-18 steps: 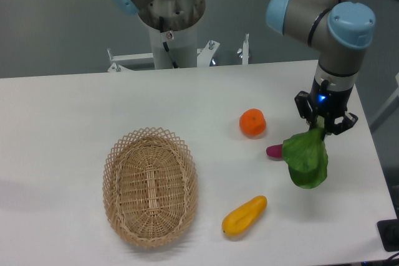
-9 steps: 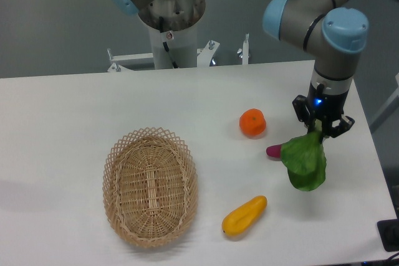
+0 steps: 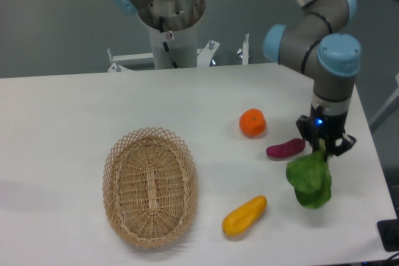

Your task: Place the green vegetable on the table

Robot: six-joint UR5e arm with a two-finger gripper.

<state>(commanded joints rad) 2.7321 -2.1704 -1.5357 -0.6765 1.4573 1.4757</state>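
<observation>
The arm reached in from the upper right, its grey links and blue-capped joints folded so the wrist pointed straight down over the right side of the table (image 3: pixel 75 104). A blue light glowed on the wrist just above the black gripper (image 3: pixel 325 147). The two fingers were closed on the top of the green vegetable (image 3: pixel 309 180), whose leafy body hung below them, its lower end at the tabletop.
</observation>
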